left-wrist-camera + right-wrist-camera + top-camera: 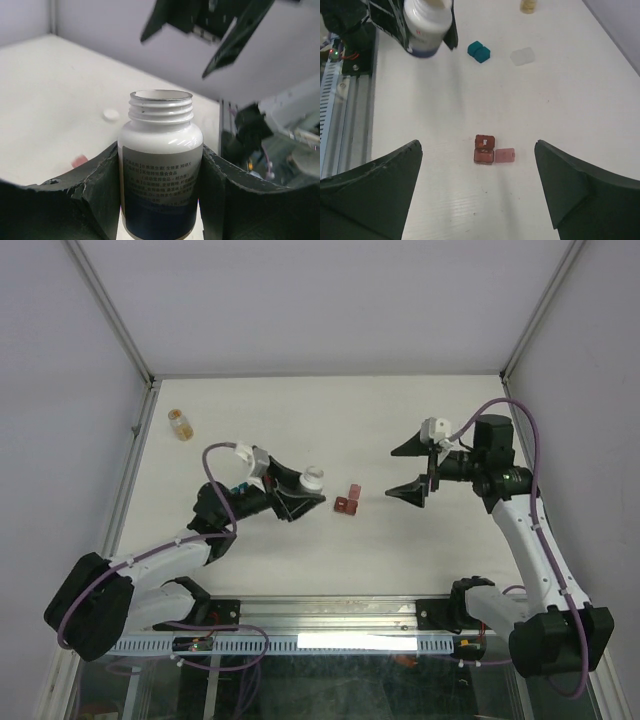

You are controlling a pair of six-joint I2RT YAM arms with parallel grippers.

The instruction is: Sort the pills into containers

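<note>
The white bottle (160, 165) is clamped between the left fingers (90, 195), which are closed against both of its sides. The bottle is uncapped, and its threaded mouth is presented open. The right fingers (370, 190) are spread wide, and nothing is held between them. The dark red container (484, 148) is located on the bench (570, 110) between the two arms, ahead of the right fingers. Its compartments are uncovered, and a pale pink lid (505, 155) is laid against its side. The teal container (479, 51) is placed near the bottle, with a translucent piece (522, 56) just beside it. An amber vial (180, 424) is stood well apart, towards the far left corner.
</note>
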